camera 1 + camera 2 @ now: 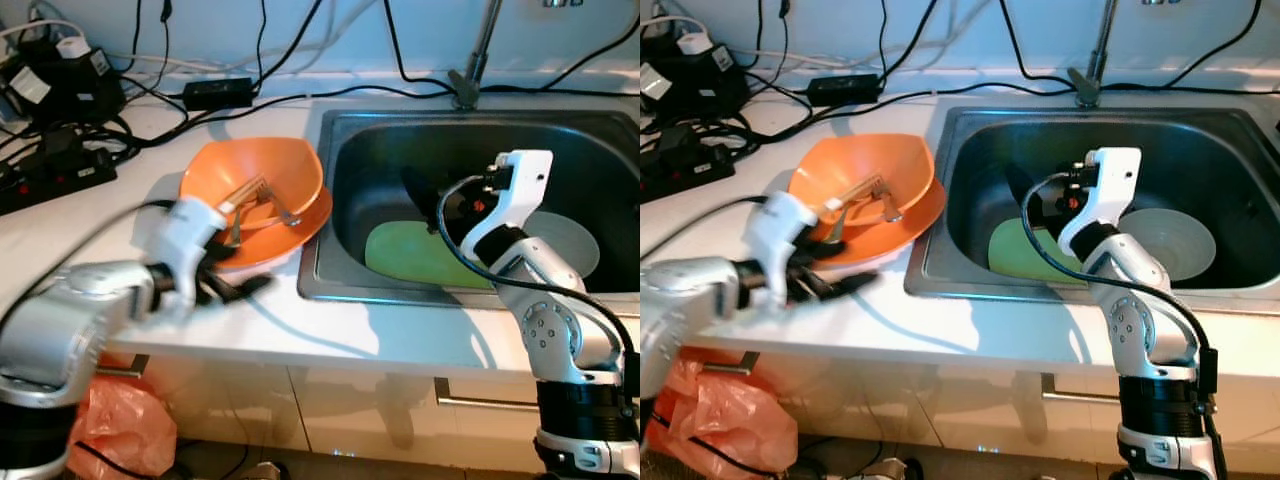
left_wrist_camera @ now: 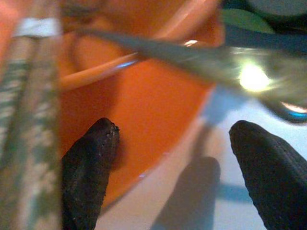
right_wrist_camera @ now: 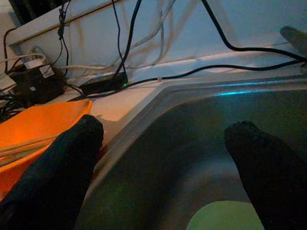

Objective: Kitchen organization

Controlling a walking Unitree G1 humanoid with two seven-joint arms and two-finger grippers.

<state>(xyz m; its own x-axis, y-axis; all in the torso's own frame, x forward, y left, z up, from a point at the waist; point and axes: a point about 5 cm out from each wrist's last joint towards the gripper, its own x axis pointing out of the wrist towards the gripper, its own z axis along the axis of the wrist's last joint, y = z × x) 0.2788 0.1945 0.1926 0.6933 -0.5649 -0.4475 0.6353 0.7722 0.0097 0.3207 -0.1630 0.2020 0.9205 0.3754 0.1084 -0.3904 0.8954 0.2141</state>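
Note:
An orange bowl point(image 1: 255, 175) sits on an orange plate point(image 1: 300, 225) on the white counter, just left of the sink point(image 1: 320, 270). A metal fork point(image 1: 250, 195) and other utensils lie in the bowl. My left gripper point(image 1: 235, 285) is open at the plate's front edge, blurred; in its wrist view the fingers point(image 2: 91, 163) flank the orange rim point(image 2: 144, 96), with a metal utensil point(image 2: 216, 62) across the top. My right gripper point(image 1: 425, 195) is held open over the sink above a green plate point(image 1: 410, 255). A pale plate point(image 1: 570, 245) lies beside it.
Power strips, adapters and black cables point(image 1: 60, 90) crowd the back left of the counter. The faucet point(image 1: 470, 70) rises behind the sink. An orange plastic bag point(image 1: 120, 420) lies on the floor below the counter's edge.

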